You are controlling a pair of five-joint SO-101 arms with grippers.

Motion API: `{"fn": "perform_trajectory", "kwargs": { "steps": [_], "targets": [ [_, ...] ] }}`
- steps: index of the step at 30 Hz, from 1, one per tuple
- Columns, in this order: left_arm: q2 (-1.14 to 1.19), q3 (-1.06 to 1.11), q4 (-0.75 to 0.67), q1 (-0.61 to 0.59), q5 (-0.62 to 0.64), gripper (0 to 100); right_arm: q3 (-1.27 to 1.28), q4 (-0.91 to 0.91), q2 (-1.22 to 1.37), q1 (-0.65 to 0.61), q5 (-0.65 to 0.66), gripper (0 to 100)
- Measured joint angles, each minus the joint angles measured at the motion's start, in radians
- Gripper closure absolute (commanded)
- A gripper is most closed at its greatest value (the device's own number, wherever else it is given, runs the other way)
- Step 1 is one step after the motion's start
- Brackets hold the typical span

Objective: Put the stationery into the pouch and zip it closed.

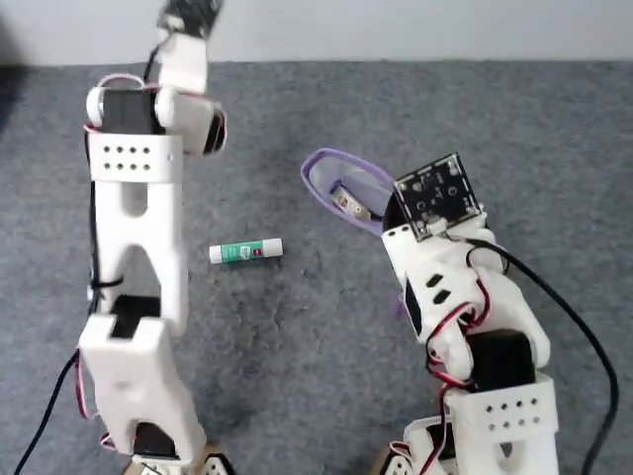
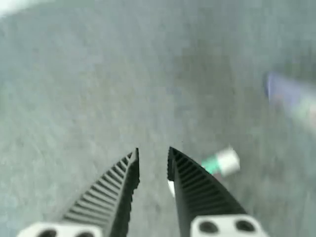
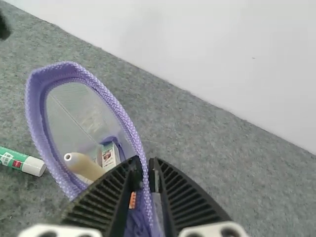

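Currently loading step, I judge: right gripper [image 3: 145, 165] pinches the pouch [image 1: 331, 166] rim, upper centre, mouth open; left gripper [image 2: 153, 157] slightly spread, empty; glue stick [image 1: 245, 252] lies centre-left on table [image 1: 297, 346], probably needs grasping next.

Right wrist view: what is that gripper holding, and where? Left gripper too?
Right gripper pinches the purple pouch by the rim of its open mouth. Left gripper is open, holding nothing.
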Motion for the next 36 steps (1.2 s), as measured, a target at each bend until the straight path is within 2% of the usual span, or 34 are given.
{"fn": "perform_trajectory", "kwargs": {
  "steps": [5,8,11,15,23,26,36],
  "targets": [
    [-0.140,0.328,0.000,0.002,-0.109,90,0.072,0.000,-0.087,0.000,0.000,99.1],
    [-0.196,0.400,0.000,0.002,-0.129,88,0.087,0.000,-0.112,0.000,-0.005,99.1],
    [-0.276,0.410,0.000,0.002,-0.127,81,0.094,0.000,-0.133,0.000,-0.043,99.1],
    [-0.410,0.410,0.000,0.041,-0.026,75,0.095,0.002,-0.157,0.000,-0.054,99.1],
    [-0.669,0.410,0.000,0.235,0.183,74,0.103,0.002,-0.170,-0.074,-0.054,99.1],
    [-0.717,0.410,-0.023,0.275,0.201,74,0.103,0.002,-0.170,-0.083,-0.054,99.1],
    [-0.724,0.410,-0.117,0.290,0.242,75,0.103,0.002,-0.170,-0.092,-0.006,99.1]
  ]
}}
